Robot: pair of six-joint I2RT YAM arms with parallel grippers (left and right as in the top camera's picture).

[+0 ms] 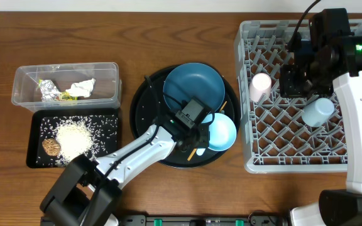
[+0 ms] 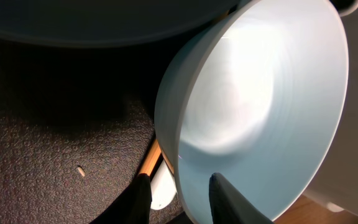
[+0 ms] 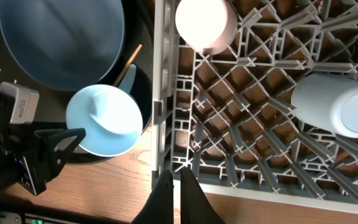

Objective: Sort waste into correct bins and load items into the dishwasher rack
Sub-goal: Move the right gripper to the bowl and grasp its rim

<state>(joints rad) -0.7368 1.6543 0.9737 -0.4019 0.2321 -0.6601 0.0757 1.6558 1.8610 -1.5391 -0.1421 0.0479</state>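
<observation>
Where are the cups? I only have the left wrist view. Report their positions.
Observer: Both are in the dishwasher rack. The pink cup is by its left wall and the light blue cup is further right.
Operator: Report the right gripper.
Observer: The right gripper is shut and empty, over the rack.
Operator: Tell me what's in the bin.
Observer: The clear tub holds the snack wrapper and the white tissue.
</observation>
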